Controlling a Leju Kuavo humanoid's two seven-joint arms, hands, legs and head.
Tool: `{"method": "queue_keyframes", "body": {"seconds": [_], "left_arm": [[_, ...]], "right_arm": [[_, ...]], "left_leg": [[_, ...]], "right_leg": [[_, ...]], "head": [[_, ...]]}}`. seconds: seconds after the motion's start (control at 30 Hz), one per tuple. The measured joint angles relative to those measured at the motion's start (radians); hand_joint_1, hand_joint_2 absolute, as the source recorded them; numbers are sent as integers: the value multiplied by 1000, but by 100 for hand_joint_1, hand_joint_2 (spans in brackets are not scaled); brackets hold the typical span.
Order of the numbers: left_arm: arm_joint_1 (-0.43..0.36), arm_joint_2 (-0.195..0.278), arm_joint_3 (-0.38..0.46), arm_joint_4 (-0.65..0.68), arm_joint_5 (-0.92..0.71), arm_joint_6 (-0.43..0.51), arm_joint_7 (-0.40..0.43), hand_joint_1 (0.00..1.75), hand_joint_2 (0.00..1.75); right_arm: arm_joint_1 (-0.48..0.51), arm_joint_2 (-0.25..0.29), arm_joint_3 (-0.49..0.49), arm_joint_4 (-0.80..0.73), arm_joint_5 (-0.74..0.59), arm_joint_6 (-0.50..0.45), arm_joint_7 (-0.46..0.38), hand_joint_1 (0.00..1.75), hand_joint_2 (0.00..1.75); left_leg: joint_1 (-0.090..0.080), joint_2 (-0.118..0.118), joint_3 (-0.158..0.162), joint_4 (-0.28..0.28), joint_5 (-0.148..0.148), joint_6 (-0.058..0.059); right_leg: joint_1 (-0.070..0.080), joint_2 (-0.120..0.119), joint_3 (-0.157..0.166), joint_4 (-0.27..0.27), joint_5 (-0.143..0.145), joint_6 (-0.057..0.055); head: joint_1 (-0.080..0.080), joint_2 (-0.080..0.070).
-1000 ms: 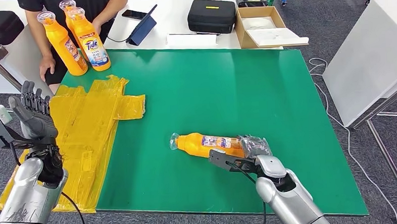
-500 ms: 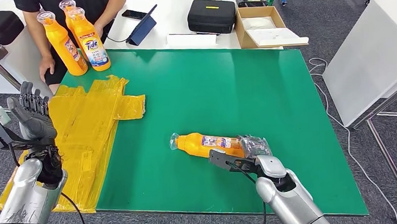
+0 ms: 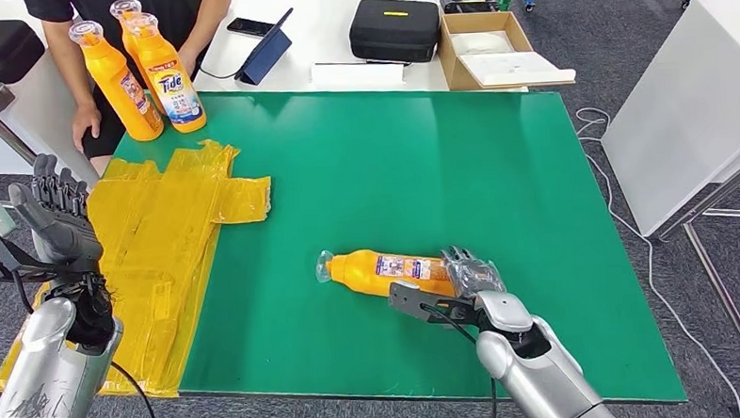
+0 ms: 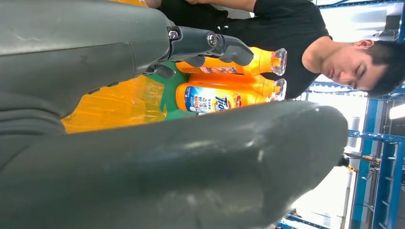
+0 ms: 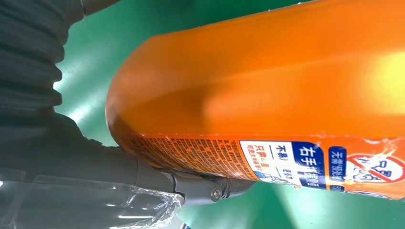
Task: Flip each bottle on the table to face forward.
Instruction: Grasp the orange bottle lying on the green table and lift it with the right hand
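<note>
**Orange bottle lies flat in the right hand's grip on the green table**

Green covering spreads across the table (image 3: pixel 439 159), and a crumpled yellow plastic sheet (image 3: pixel 165 237) drapes over its near-left part and down past the edge. Near the front edge, an orange bottle (image 3: pixel 388 269) lies on its side, its clear cap pointing toward the robot's left and its label strip facing up. The right hand (image 3: pixel 468 278), wrapped in clear plastic film, grips the bottle's base end; in the right wrist view a dark finger (image 5: pixel 200 183) presses against the underside of the bottle beside the small-print label, with the orange body just in front of the camera.

Off the table's left edge, the left hand (image 3: pixel 58 223) is raised with its fingers upright and apart, holding nothing.

At the far-left corner, three more orange bottles (image 3: pixel 139 73) stand upright close together; the front one shows a Tide label. A person in a black top (image 3: pixel 141 7) sits just behind them, one hand resting at the table's edge. Beyond, a white table (image 3: pixel 330 32) carries a black case (image 3: pixel 396 29), an open cardboard box (image 3: pixel 486 48), a phone (image 3: pixel 250 27) and a propped tablet (image 3: pixel 265 53).
</note>
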Motion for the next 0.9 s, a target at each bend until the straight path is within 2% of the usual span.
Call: {"method": "queue_keyframes", "body": {"seconds": [0.9], "left_arm": [[-46,-7,-26,38,10,16,-18,0,0]], "right_arm": [[-55,-27,34,88,-32,-18,-40,0,175]], "left_leg": [[0,0,0,0,0,0]], "right_leg": [[0,0,0,0,0,0]], "head": [[0,0]]}}
